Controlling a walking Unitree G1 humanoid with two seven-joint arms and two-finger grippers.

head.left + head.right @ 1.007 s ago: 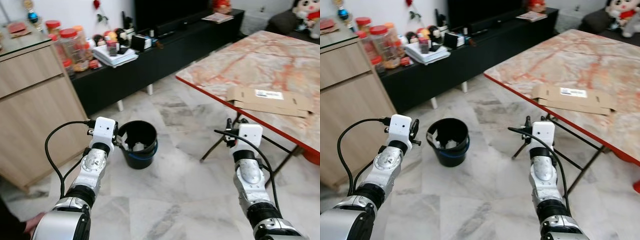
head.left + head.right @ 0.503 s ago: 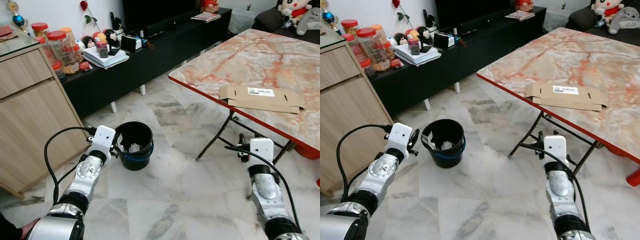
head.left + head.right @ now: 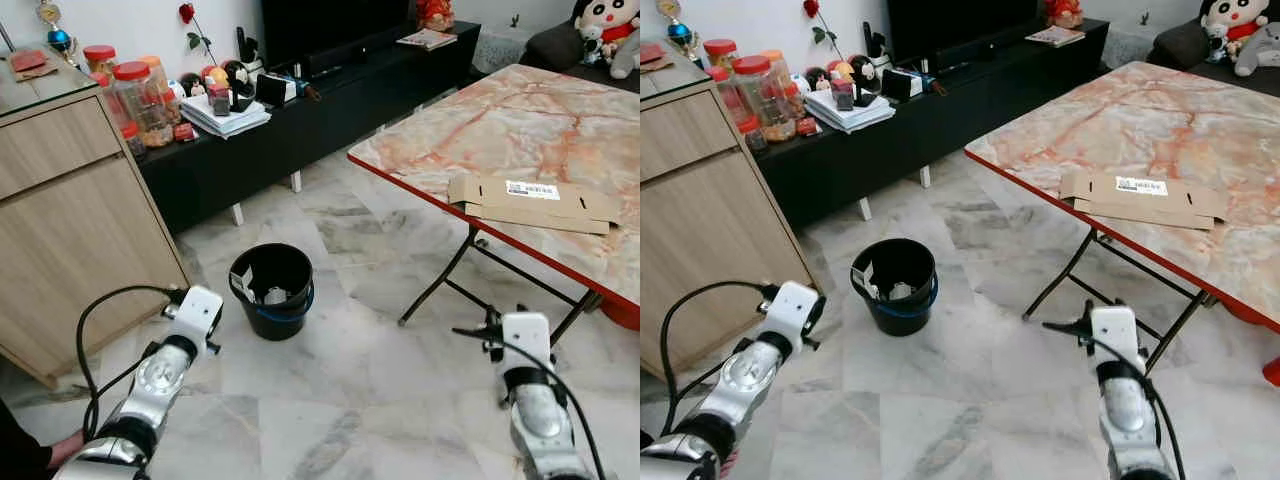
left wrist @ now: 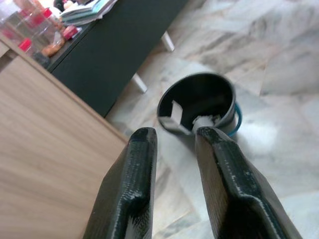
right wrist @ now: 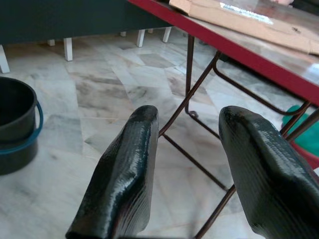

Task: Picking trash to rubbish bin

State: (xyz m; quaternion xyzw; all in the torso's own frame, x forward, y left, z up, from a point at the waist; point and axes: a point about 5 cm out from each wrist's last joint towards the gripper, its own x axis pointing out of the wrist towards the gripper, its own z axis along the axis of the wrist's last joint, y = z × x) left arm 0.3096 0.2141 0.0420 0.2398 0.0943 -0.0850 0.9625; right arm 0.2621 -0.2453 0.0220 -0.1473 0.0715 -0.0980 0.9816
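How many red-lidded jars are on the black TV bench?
At least 4 visible: a tall jar, another jar behind it, a small jar by the wooden cabinet, and a small jar by the papers. Clutter may hide more.

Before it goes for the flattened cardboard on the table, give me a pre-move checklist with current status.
1. Left gripper empty, fingers apart: ok.
2. Right gripper empty, fingers apart: ok.
3. Flattened cardboard lying flat on the marble table, unobstructed: ok.
4. Black bin upright on the floor, room inside: ok, some trash already in it.
5. Right gripper near the cardboard: not ok, it hangs below the table's edge.
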